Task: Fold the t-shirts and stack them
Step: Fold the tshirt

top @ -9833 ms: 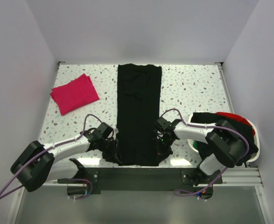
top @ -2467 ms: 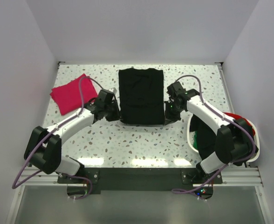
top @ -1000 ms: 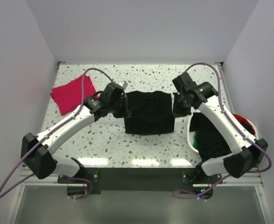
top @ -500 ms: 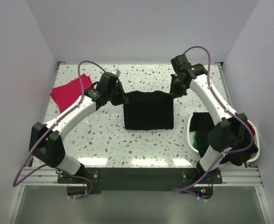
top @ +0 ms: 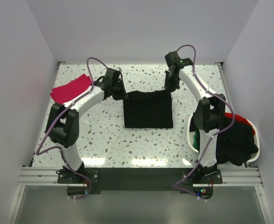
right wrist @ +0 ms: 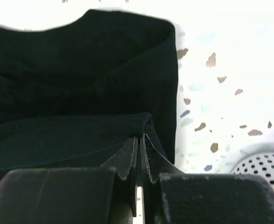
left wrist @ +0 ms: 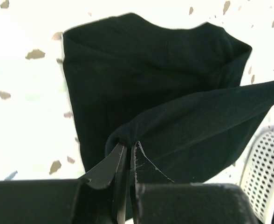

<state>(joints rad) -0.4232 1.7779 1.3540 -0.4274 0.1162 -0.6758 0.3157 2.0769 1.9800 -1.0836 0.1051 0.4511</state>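
Toward the far middle of the desk [top: 104, 135], the black t-shirt [top: 147, 112] lies half-folded; left claw [top: 123, 94] and right claw [top: 168, 87] each pinch a far corner. Next, I judge, both must release that edge together.

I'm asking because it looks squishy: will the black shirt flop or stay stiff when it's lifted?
Probably floppy: the black shirt bends and creases where the left gripper and right gripper pinch it. It is likely light, since small corner pinches hold it up. It shouldn't roll.
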